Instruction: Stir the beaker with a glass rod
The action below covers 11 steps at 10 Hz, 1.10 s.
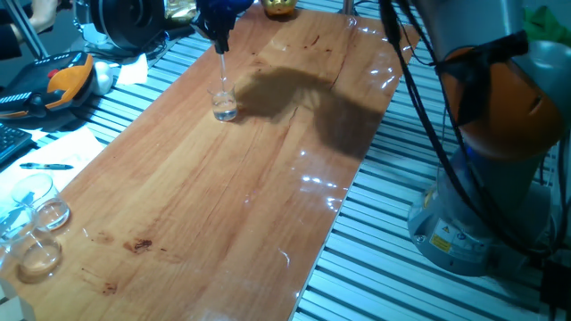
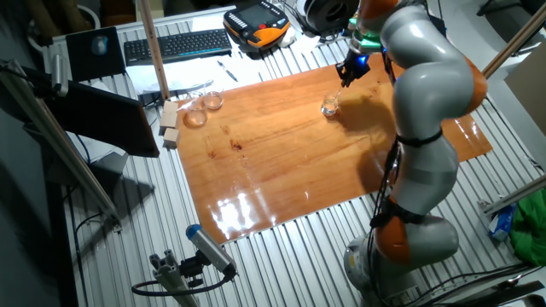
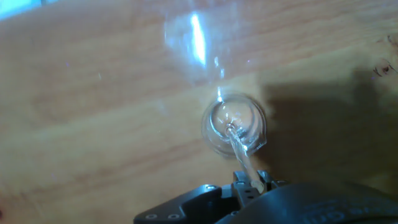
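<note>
The small clear beaker (image 1: 224,104) stands on the wooden tabletop (image 1: 223,187) near its far left side. It also shows in the other fixed view (image 2: 330,107) and from above in the hand view (image 3: 234,124). My gripper (image 1: 219,37) hangs directly above it, shut on the glass rod (image 1: 221,67). The rod (image 3: 239,147) runs down from the fingertips (image 3: 247,184) into the beaker's mouth, its tip inside the glass. In the other fixed view the gripper (image 2: 351,70) sits just above and right of the beaker.
Larger clear glass dishes (image 1: 36,223) are grouped at the table's near left corner, also seen in the other fixed view (image 2: 203,108). Wooden blocks (image 2: 171,124) lie beside them. A keyboard (image 2: 175,44) and a pendant (image 2: 260,21) lie beyond the table. The robot base (image 1: 482,178) stands at the right.
</note>
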### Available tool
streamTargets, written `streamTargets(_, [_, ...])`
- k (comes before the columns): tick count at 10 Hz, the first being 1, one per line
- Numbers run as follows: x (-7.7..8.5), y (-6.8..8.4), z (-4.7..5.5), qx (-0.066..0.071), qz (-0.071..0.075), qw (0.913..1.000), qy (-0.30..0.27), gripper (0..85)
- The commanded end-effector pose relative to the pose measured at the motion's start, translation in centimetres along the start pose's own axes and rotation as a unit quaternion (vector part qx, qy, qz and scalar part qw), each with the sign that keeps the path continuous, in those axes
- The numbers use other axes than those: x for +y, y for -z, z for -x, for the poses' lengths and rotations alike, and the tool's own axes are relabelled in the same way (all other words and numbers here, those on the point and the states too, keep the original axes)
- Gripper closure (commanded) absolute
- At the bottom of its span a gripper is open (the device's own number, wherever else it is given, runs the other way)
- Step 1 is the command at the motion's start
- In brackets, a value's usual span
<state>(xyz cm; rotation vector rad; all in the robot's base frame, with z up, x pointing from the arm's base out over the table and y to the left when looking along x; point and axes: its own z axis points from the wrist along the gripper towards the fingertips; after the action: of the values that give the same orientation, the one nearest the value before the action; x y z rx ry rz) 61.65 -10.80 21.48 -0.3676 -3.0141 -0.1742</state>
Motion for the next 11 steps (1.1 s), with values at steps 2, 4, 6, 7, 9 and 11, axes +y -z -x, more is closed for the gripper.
streamTargets(2, [0.00, -0.18, 0.13, -0.041, 0.015, 0.9988, -0.024, 85.0])
streamTargets(4, [0.10, -0.35, 0.29, -0.041, 0.024, 0.9983, -0.035, 85.0])
streamTargets(6, [0.11, -0.28, 0.44, -0.047, 0.000, 0.9988, -0.016, 85.0])
streamTargets(7, [0.01, -0.24, 0.49, -0.048, -0.019, 0.9986, 0.012, 85.0])
streamTargets(9, [-0.20, -0.09, 0.55, -0.023, -0.055, 0.9962, 0.064, 85.0])
streamTargets(11, [-0.30, -0.10, 0.46, 0.014, -0.060, 0.9958, 0.068, 85.0])
